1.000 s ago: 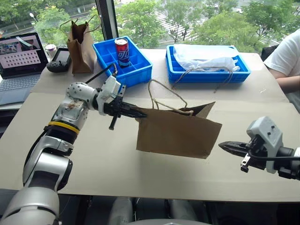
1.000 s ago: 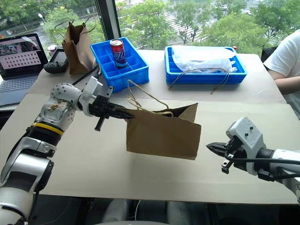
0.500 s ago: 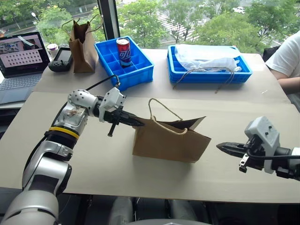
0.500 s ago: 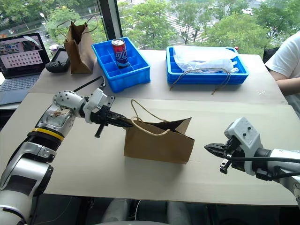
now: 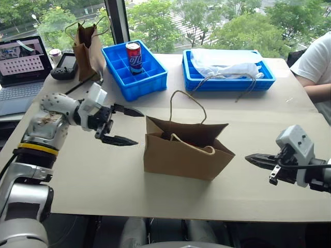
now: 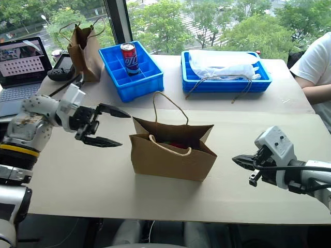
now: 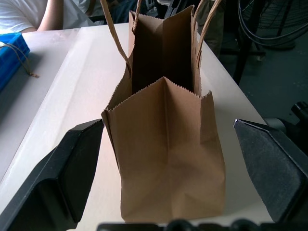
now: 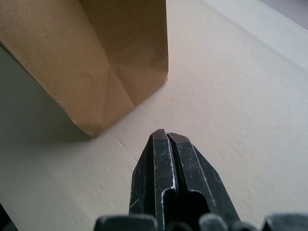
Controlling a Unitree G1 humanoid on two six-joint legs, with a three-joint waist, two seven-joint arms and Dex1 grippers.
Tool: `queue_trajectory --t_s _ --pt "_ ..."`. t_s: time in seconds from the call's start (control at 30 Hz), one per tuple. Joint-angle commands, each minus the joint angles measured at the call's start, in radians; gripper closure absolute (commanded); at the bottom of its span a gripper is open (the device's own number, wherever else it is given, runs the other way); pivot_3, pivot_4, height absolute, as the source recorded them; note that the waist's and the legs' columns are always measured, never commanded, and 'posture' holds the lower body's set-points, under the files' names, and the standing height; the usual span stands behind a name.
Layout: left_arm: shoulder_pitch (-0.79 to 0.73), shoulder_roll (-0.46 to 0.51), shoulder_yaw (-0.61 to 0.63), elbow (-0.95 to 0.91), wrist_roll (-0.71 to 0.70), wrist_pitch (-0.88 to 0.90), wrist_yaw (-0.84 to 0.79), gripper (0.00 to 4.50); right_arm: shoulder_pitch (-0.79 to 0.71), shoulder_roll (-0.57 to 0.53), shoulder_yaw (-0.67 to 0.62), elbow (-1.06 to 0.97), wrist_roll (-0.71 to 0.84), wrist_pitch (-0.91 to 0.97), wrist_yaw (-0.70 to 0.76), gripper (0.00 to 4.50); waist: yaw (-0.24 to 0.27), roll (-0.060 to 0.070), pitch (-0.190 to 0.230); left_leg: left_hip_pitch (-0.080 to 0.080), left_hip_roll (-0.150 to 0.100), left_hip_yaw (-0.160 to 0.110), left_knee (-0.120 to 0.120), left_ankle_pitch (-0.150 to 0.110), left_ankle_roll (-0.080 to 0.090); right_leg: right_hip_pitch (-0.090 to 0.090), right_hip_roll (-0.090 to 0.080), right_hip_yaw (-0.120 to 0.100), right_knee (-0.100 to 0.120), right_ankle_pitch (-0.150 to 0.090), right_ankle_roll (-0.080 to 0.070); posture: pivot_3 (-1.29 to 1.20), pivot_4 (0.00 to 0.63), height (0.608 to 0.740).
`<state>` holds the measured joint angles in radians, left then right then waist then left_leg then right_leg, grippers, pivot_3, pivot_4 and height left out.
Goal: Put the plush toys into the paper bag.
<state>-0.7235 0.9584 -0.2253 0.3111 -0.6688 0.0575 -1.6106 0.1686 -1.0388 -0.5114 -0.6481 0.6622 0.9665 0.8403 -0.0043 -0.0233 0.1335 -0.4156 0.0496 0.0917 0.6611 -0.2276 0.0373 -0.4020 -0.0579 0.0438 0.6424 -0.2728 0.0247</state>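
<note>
On table centre, paper bag (image 5: 183, 157) stands upright, mouth open, red plush (image 6: 177, 146) glimpsed inside. Left gripper (image 5: 120, 125) spread wide, empty, beside bag; right gripper (image 5: 257, 159) clenched, empty. Loading apparently finished; next, confirm green toy inside.

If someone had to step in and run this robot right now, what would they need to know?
Left gripper: open, empty, beside the paper bag, not touching it.
Right gripper: shut, empty, on the bag's other side, clear of it.
The bag stands upright on the table, mouth open, one handle up, the other drooping over the front.
Something red shows inside the bag, probably the chili toy. The green toy is not visible; it may sit deeper in the bag, but I cannot confirm it.
Left to do: check that both toys are inside; otherwise the job looks finished.
</note>
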Motion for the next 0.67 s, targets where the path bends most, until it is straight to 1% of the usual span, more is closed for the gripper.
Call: queue_trajectory --t_s 0.03,0.07,0.13,0.17,0.2,0.33,0.4,0.53,0.67 --pt "0.047 0.072 0.098 -0.003 -0.043 0.039 -0.004 0.04 -0.004 -0.023 -0.020 0.049 -0.035 -0.067 0.038 4.50 -0.001 0.000 0.000 0.000 0.000 0.000 0.000 0.000 0.000 0.000 0.000 0.000 0.000 0.000 0.000 0.00 0.150 0.724" --pt "0.068 0.070 0.144 0.018 -0.042 0.075 0.034 0.04 -0.020 -0.001 -0.028 0.065 -0.022 -0.085 0.041 4.50 -0.001 0.000 0.000 0.000 0.000 0.000 0.000 0.000 0.000 0.000 0.000 0.000 0.001 0.000 0.000 0.00 0.150 0.724" --pt "0.115 0.064 0.196 0.036 -0.026 0.162 0.118 0.04 -0.039 0.043 -0.036 0.093 -0.022 -0.142 0.043 4.50 0.003 0.000 0.000 0.001 0.000 0.000 0.000 0.000 0.000 0.001 -0.001 -0.001 0.001 0.000 0.000 0.00 0.150 0.724" --pt "0.151 0.055 0.216 0.021 -0.024 0.198 0.159 0.04 -0.037 0.065 -0.041 0.102 -0.027 -0.171 0.043 4.50 0.004 0.000 0.000 0.001 0.000 0.000 0.000 0.000 -0.001 0.001 -0.001 -0.001 0.001 0.000 0.000 0.00 0.150 0.724" --pt "0.187 0.039 0.229 0.005 -0.002 0.197 0.208 0.04 -0.038 0.101 -0.056 0.107 -0.013 -0.179 0.029 4.50 0.005 0.000 0.000 0.001 0.000 0.000 0.000 0.001 -0.001 0.001 -0.001 -0.001 0.001 0.000 0.000 0.00 0.150 0.724" --pt "0.278 -0.062 0.271 -0.121 0.108 0.224 0.520 0.04 -0.028 0.222 -0.098 0.107 0.027 -0.220 -0.010 4.50 0.015 0.000 0.000 0.001 0.000 -0.001 0.000 0.001 -0.001 0.001 -0.002 -0.001 0.002 0.000 0.000 0.00 0.150 0.724" --pt "0.313 -0.089 0.270 -0.172 0.145 0.228 0.564 0.04 -0.027 0.268 -0.101 0.107 0.011 -0.265 -0.025 4.50 0.018 -0.001 0.000 0.001 0.000 -0.001 0.000 0.001 -0.001 0.001 -0.002 -0.001 0.002 0.000 0.001 0.00 0.150 0.724" --pt "0.387 -0.183 0.290 -0.239 0.155 0.229 0.643 0.04 -0.008 0.302 -0.070 0.116 -0.050 -0.342 -0.046 4.50 0.016 0.000 -0.001 0.001 0.000 0.000 0.000 0.001 -0.001 0.001 -0.002 0.000 0.003 0.000 0.000 0.00 0.150 0.724" --pt "0.389 -0.204 0.291 -0.249 0.167 0.243 0.631 0.04 -0.015 0.306 -0.059 0.125 -0.064 -0.371 -0.058 4.50 0.013 0.000 -0.001 0.002 0.000 0.000 0.000 0.001 -0.002 0.001 -0.001 0.000 0.004 0.000 0.000 0.00 0.150 0.724"
